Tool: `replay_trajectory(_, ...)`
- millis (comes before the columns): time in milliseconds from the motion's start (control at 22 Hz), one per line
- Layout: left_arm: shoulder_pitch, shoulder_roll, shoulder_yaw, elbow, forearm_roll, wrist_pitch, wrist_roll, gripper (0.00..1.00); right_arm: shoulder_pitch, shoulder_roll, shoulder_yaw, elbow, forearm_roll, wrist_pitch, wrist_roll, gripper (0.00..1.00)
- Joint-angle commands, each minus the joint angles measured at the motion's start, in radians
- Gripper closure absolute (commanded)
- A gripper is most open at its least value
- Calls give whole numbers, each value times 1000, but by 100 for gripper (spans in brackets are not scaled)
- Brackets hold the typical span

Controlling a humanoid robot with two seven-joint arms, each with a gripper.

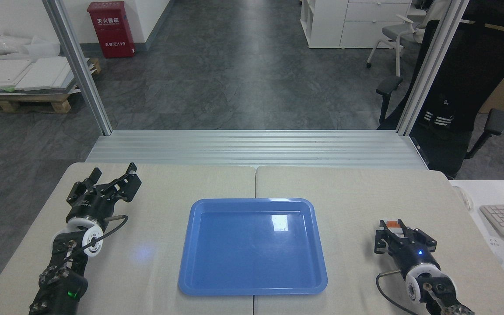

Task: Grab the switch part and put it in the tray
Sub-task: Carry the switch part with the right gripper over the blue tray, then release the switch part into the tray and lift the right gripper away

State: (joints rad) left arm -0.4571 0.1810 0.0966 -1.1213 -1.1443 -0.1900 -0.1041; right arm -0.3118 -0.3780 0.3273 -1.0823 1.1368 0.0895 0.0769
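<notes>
Bare tabletop between right claw and tray, raised rim the only barrier

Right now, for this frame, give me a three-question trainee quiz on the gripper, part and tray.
1. True or false: the switch part already lies inside the tray.
2. Which gripper is closed around the part? A) left gripper B) right gripper
3. Fill in: the tray's floor holds ____ parts.

Key: 1 false, it sits between the right gripper's fingers, right of the tray. 2 B; the left one is open over bare table. 3 no.
</notes>
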Motion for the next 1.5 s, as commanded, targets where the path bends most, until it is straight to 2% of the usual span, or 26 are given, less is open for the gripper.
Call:
replay_trajectory(0, 0, 0, 0, 0, 0, 0, 0, 0, -20, 17, -65, -122, -8, 6, -9, 82)
replay_trajectory(182, 0, 0, 0, 0, 0, 0, 0, 0, -92, 135, -60, -226, 23, 30, 55, 82)
replay_trajectory(273, 0, 0, 0, 0, 0, 1, 0, 0, -107, 191, 31, -260, 145, 81, 107, 82)
replay_trajectory(364, 0, 0, 0, 0, 0, 1, 0, 0, -105, 229, 94, -266, 199, 122, 130, 82)
replay_trajectory(409, 0, 0, 0, 0, 0, 1, 0, 0, -102, 267, 145, -266, 224, 163, 153, 81)
replay_trajectory(500, 0, 0, 0, 0, 0, 1, 0, 0, -98, 321, 238, -266, 239, 246, 185, 81)
replay_trajectory(591, 0, 0, 0, 0, 0, 1, 0, 0, -98, 332, 317, -258, 251, 303, 216, 81)
replay_trajectory(682, 0, 0, 0, 0, 0, 1, 0, 0, -90, 375, 343, -234, 256, 314, 259, 80)
replay_trajectory(955, 0, 0, 0, -2, 0, 1, 0, 0, -84, 387, 349, -116, 256, 305, 273, 78)
replay_trajectory(1136, 0, 0, 0, 0, 0, 1, 0, 0, -82, 390, 352, -93, 247, 303, 273, 71)
replay_trajectory(1273, 0, 0, 0, 0, 0, 0, 0, 0, -82, 402, 351, -93, 235, 305, 273, 62)
replay_trajectory(1455, 0, 0, 0, 0, 0, 1, 0, 0, -79, 430, 338, -99, 222, 309, 262, 34)
